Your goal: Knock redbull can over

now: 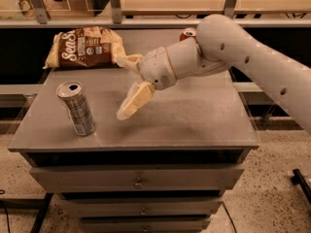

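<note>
Grey metal surface (194,125) holds the slim silver redbull can (77,108) upright; the cream claw (121,87), spread wide nearby, should strike high.

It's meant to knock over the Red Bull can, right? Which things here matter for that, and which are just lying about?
For the job:
tall silver can, upright at front left
gripper, open, in the air to its right

Just lying about:
chip bag at back left
red can, mostly hidden behind the arm
</note>
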Motion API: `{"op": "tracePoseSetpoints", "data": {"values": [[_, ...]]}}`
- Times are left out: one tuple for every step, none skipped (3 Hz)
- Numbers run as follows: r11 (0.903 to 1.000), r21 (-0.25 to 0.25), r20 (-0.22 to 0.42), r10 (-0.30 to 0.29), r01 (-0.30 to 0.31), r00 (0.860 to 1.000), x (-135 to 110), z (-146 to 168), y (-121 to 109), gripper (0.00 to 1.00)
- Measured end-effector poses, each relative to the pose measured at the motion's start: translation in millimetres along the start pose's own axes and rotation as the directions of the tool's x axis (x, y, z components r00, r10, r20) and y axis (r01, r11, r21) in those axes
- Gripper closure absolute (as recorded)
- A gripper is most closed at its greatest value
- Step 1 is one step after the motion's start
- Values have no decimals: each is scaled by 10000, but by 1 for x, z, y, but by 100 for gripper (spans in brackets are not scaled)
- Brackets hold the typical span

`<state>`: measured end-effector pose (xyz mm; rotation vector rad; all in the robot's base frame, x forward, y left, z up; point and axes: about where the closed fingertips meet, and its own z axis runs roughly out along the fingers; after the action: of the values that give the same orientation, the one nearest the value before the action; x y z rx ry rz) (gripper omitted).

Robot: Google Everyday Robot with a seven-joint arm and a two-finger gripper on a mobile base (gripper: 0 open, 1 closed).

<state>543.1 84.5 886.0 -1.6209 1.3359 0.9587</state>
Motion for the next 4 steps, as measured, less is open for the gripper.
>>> {"op": "tracePoseSetpoints", "data": {"values": [[9992, -381, 523, 129, -109, 9985, -8, 23, 8, 0], [9973, -722, 853, 171, -110, 9962, -17, 44, 15, 0], [9955, -940, 1081, 204, -102, 9939, -24, 58, 24, 0], [9938, -1112, 1181, 196, -64, 9928, -33, 67, 34, 0]]}}
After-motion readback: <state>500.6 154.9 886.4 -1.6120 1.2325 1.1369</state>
